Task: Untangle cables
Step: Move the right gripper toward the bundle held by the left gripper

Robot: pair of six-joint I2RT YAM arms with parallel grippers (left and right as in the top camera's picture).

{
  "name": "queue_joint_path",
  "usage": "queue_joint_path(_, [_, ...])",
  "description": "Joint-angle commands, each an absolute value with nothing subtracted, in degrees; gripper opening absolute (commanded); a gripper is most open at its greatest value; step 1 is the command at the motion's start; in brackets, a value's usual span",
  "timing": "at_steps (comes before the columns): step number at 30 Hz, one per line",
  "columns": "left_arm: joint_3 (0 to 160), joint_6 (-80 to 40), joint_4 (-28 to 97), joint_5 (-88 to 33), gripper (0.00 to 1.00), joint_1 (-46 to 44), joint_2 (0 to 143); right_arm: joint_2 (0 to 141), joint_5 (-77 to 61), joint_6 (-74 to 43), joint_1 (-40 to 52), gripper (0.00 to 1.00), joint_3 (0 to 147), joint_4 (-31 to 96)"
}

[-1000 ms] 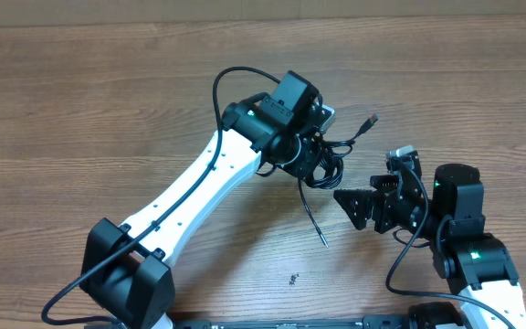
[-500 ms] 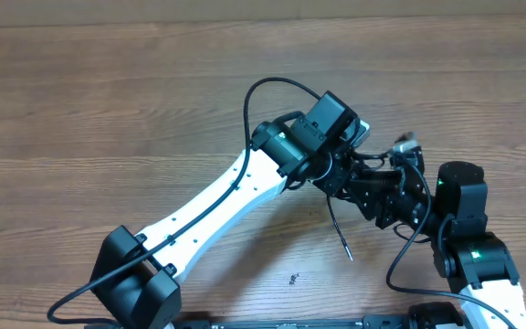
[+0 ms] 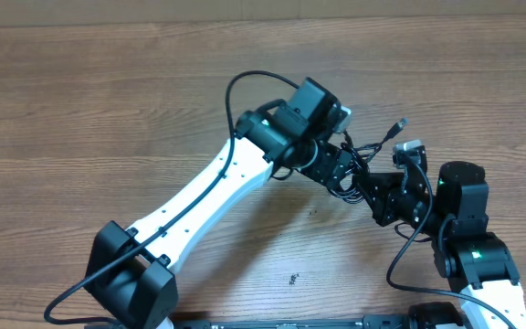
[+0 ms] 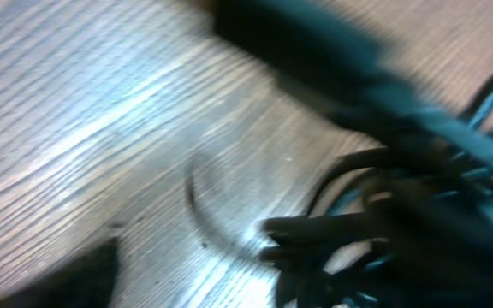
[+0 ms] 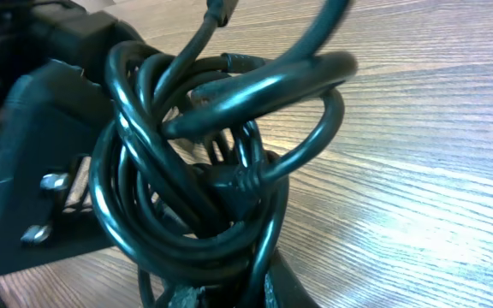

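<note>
- Cables point(image 3: 347, 170) sit as one knot right of centre overhead, between both grippers.
- Right gripper point(image 3: 375, 189) jaws look closed on the knot's lower loops; left gripper point(image 3: 327, 164) jaws: open.
- Best pull slowly apart, watching which loop slackens.
- Count: one knot, one free plug point(image 3: 396, 125), two grippers; strands uncountable.
</note>
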State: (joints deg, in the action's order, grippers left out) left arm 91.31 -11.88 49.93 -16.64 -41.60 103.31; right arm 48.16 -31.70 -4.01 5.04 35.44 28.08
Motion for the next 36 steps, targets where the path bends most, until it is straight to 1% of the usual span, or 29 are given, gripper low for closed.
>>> queue_joint_path(1, [92.86, -8.58, 50.33, -19.66, 0.99, -40.64, 102.48, 47.81, -31.33, -5.17, 5.48, 0.04, 36.62, 27.77])
queue_joint_path(6, [92.86, -2.96, 50.81, -20.95, 0.99, -37.08, 96.68, 47.83, -30.22, -5.82, 5.48, 0.04, 36.6, 27.9])
queue_joint_path(13, [92.86, -0.23, 51.55, -20.6, 1.0, -33.3, 90.41, 48.1, -32.01, -6.0, 5.48, 0.04, 36.6, 27.73])
queue_joint_path(17, [92.86, 4.47, 53.01, -20.62, 1.0, -33.28, 89.36, 49.12, -38.24, -5.98, 5.48, 0.04, 36.6, 25.87])
queue_joint_path(19, [92.86, 6.35, 53.21, -20.69, 0.99, -33.28, 88.62, 50.41, -46.37, -6.0, 5.48, 0.04, 36.6, 22.68])
queue_joint_path(25, [92.86, 7.73, 53.41, -21.5, 1.0, -33.28, 85.45, 54.26, -58.52, -9.28, 5.48, 0.04, 36.62, 15.49])
queue_joint_path(28, [92.86, 7.77, 54.02, -21.47, 1.0, -33.28, 83.64, 55.46, -60.16, -9.45, 5.48, 0.04, 36.62, 14.15])
queue_joint_path(32, [92.86, 12.38, 55.22, -21.45, 1.0, -33.28, 80.68, 55.68, -60.84, -10.96, 5.48, 0.04, 36.62, 13.52])
queue_joint_path(36, [92.86, 18.76, 58.37, -21.45, 1.0, -33.28, 78.5, 55.68, -65.47, -19.07, 5.39, 0.04, 36.6, 6.9])
